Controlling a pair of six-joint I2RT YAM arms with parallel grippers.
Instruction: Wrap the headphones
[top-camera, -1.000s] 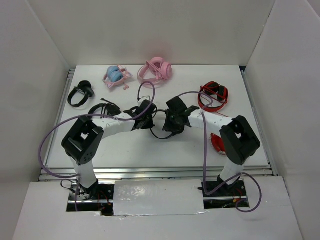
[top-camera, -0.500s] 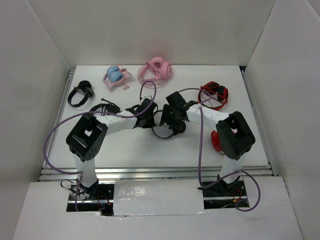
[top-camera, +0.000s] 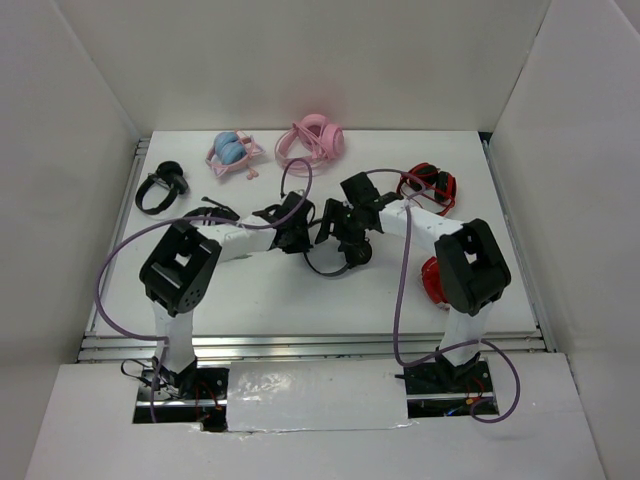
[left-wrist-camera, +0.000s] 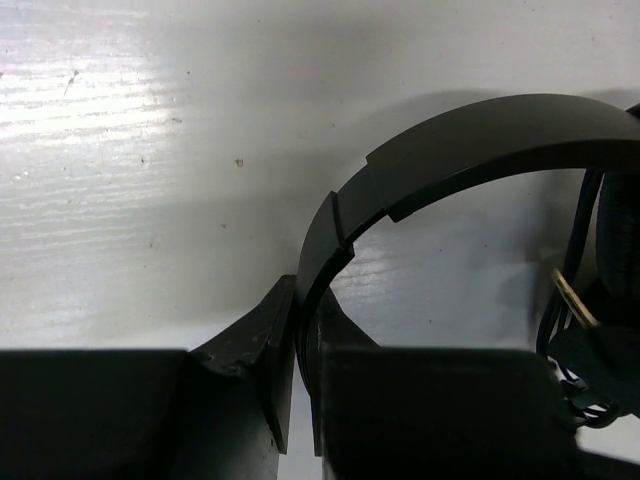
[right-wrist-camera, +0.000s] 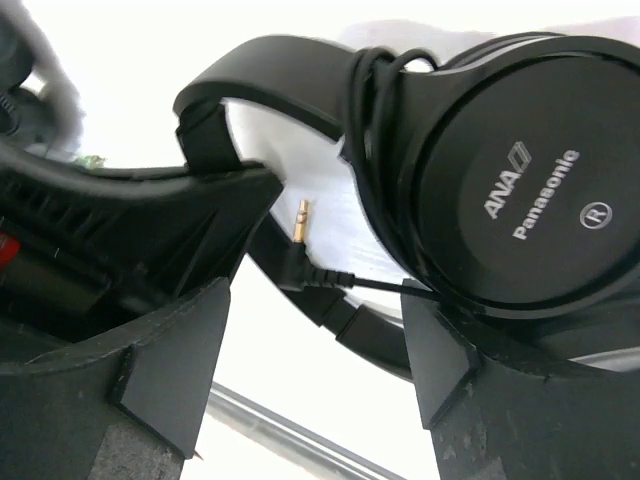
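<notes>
Where the slim black on-ear headphones (top-camera: 342, 246) sit: mid-table, between both arms.
Left gripper (left-wrist-camera: 300, 335): clamped on thin headband (left-wrist-camera: 480, 140); hold firm.
Right gripper (right-wrist-camera: 310, 325): jaws apart beside round earcup (right-wrist-camera: 520, 200).
Thin black cable (right-wrist-camera: 365, 90): looped at earcup; wind snugly.
Gold jack plug (right-wrist-camera: 300, 215): loose; pinch, tuck.

The headphones (right-wrist-camera: 520, 190) are showing black with pale grey print; the plug (right-wrist-camera: 301, 212) is showing gold. The counter (top-camera: 300, 300) is reading white. Also presenting: a pink headset (top-camera: 312, 138), a pink-and-blue headset (top-camera: 232, 150), a red-and-black headset (top-camera: 428, 190). Arm cables (top-camera: 100, 290) are running purple.
</notes>
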